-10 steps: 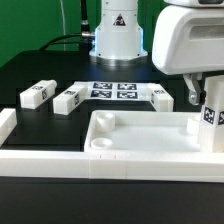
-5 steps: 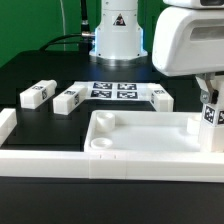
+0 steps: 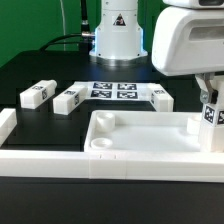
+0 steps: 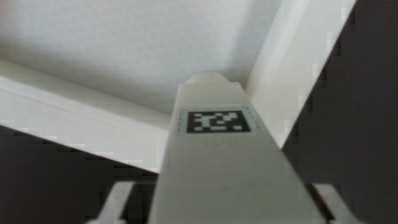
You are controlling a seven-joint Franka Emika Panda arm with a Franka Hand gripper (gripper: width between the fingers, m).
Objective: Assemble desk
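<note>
moved: nothing since half-second ago | gripper point(image 3: 209, 99) fingers pinching upright leg block point(image 3: 211, 122) | at tabletop point(image 3: 130, 152) corner

i'm seeing the tabletop point(image 3: 130, 135) reading as smooth white plastic, its raised rim catching a soft sheen. the upright leg block point(image 3: 212, 120) is showing the same white plastic, looking satin and faintly grainy in the wrist view, with a matt black-and-white printed tag point(image 4: 219, 121) on it. the loose leg blocks point(image 3: 37, 93) point(image 3: 70, 98) point(image 3: 160, 97) are matching that finish. the table point(image 3: 30, 65) is looking dark and matt; i'm not managing to tell its material. the arm's casing point(image 3: 185, 40) is gleaming as glossy white plastic. the marker board point(image 3: 113, 90) is looking flat and matt.
</note>
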